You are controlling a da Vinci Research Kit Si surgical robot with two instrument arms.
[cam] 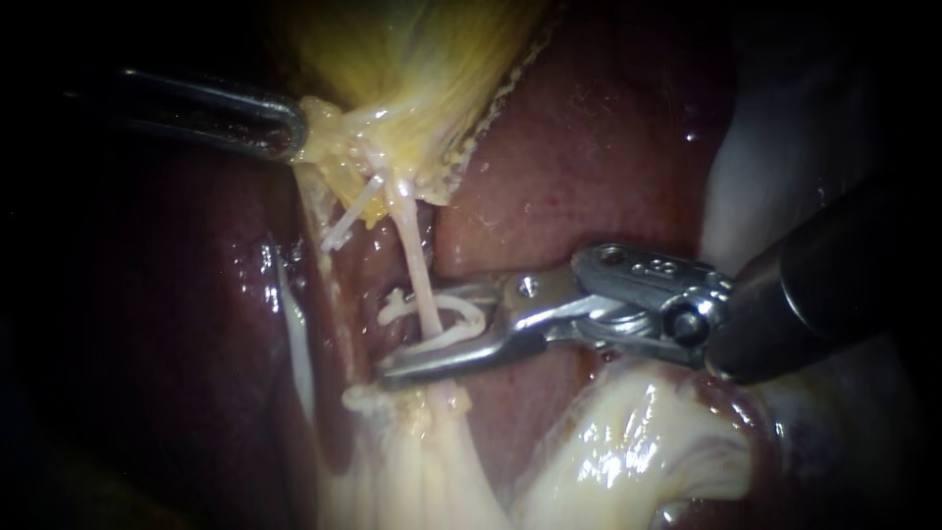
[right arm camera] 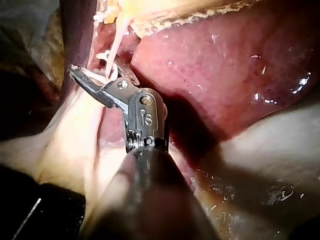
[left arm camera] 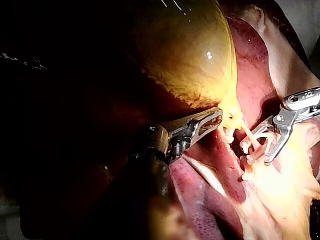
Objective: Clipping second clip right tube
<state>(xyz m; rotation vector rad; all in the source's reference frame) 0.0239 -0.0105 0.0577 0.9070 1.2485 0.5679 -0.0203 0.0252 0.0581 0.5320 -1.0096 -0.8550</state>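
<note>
Dark red liver [cam: 579,147] is being shown as the backdrop to the whole field, wet and glistening. The yellow gallbladder [cam: 412,59] is being held up at the far end of the right tube [cam: 417,260]. That tube is being stretched taut, a thin pale strand running from the gallbladder's neck to the pale fatty tissue [cam: 628,451] at its near end.

The left tool [cam: 297,132] is being seen at the gallbladder end of the tube, just to its left. Its jaws are being pressed together on the yellowish edge of the gallbladder.

Now the right tool [cam: 388,334]: it is being seen entering from the right of the tube, and the tube is being straddled about midway along its length, with one jaw on each side of it. The jaws are being held apart and the white clip [cam: 461,312] is being carried between them, touched by both. The clip's two arms are being set open around the tube, and a gap is being shown between them.

Left of the tube, nearer the gallbladder, the other clip [cam: 351,218] is being seen as a short white bar lying slantwise, just beside the tube. From the right wrist camera, both jaws of the right tool are being shown, with the tube between them.
</note>
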